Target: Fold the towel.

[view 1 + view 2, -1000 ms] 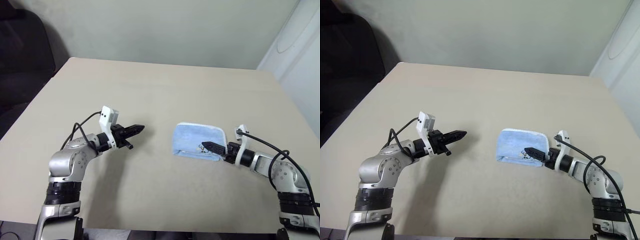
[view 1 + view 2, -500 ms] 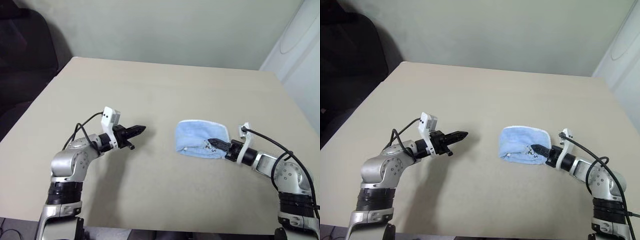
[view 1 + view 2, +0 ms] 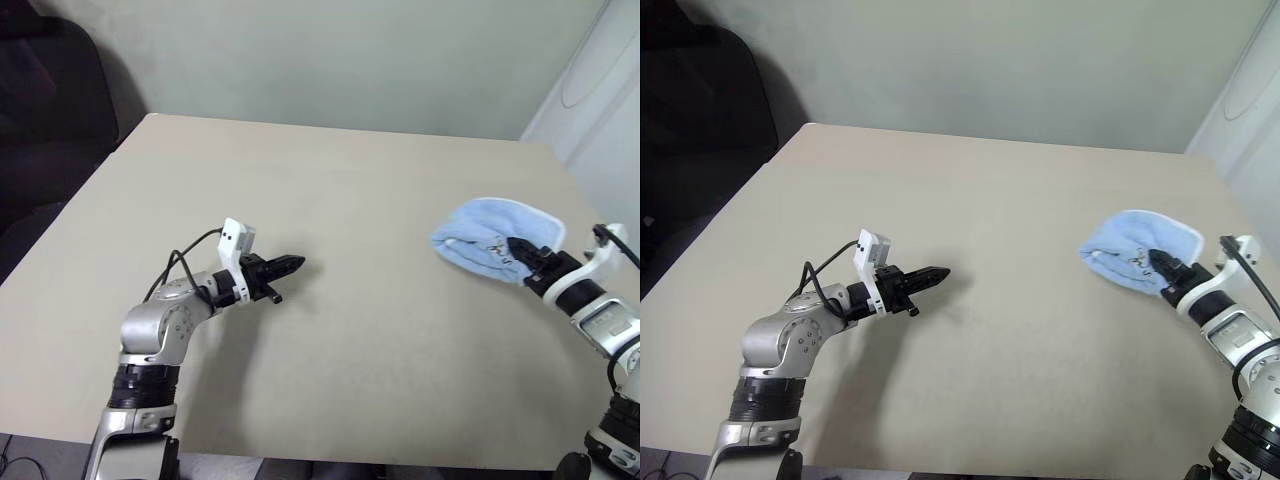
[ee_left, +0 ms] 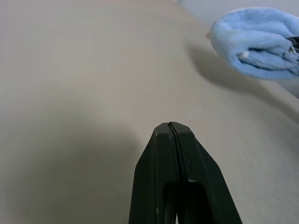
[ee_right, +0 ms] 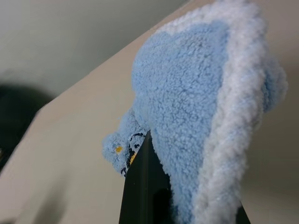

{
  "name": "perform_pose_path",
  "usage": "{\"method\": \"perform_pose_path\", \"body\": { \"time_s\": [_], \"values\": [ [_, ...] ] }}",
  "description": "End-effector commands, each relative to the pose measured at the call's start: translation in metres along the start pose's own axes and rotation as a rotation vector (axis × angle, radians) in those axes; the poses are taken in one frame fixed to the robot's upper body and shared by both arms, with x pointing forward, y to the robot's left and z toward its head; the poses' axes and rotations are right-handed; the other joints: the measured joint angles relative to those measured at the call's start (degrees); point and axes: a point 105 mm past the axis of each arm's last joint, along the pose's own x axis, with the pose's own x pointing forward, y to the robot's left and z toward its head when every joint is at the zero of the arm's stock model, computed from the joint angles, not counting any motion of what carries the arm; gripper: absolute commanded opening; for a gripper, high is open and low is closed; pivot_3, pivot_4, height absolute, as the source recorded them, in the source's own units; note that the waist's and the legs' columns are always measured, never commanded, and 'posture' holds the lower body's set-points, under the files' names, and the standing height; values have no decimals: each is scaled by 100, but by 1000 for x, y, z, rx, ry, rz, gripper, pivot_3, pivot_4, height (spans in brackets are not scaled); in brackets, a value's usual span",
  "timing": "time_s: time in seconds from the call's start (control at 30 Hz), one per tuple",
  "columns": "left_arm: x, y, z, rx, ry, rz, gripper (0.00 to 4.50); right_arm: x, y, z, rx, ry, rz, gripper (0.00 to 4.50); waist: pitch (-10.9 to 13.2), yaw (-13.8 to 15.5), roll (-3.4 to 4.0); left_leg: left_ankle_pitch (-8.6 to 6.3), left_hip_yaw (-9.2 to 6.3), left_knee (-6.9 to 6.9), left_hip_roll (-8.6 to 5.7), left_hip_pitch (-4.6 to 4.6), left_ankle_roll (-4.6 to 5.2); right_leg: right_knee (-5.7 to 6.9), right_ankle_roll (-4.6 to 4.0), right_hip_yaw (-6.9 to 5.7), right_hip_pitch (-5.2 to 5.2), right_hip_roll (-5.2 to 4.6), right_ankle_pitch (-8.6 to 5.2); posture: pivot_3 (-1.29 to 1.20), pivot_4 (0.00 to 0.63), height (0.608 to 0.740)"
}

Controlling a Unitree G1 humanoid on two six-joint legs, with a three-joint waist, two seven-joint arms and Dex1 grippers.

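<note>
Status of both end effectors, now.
Left end effector: closed, holding nothing, above the table.
Right end effector: closed on the towel, holding it.

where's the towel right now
The towel is on the robot's right side, pinched in the right gripper and raised off the table.

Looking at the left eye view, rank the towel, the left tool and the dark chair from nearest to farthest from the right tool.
1. towel: clamped in the right tool, at the right side of the table.
2. left tool: shut, mid-table, off to the left.
3. dark chair: beyond the table's far left corner.
</note>
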Motion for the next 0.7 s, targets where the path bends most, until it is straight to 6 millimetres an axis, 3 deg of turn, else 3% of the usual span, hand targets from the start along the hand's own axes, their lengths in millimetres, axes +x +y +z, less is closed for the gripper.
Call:
{"method": "perform_pose_path", "body": {
  "time_s": [0.03,0.27,0.47,0.7],
  "values": [
    [12,-7,14,39,-39,-51,0,-4,-15,31,72,-175,-134,14,0,-1,1,0,0,0,1,-1,0,1,0,0,-1,0,0,0,150,740],
    [25,-14,18,50,-54,-94,0,-10,-43,36,222,-281,-292,14,0,1,2,-3,1,0,1,-5,15,-1,19,-1,-3,-5,1,0,150,740],
    [26,-16,15,46,-55,-100,0,-17,-78,16,292,-242,-492,14,-1,5,3,2,2,1,1,-5,26,-3,26,-1,0,-6,2,0,150,740],
    [23,-14,13,41,-57,-89,0,-16,-87,-3,232,-146,-573,14,-1,-5,6,-8,3,1,4,-6,10,-2,53,1,-1,-7,-12,0,150,740]
  ]
}}
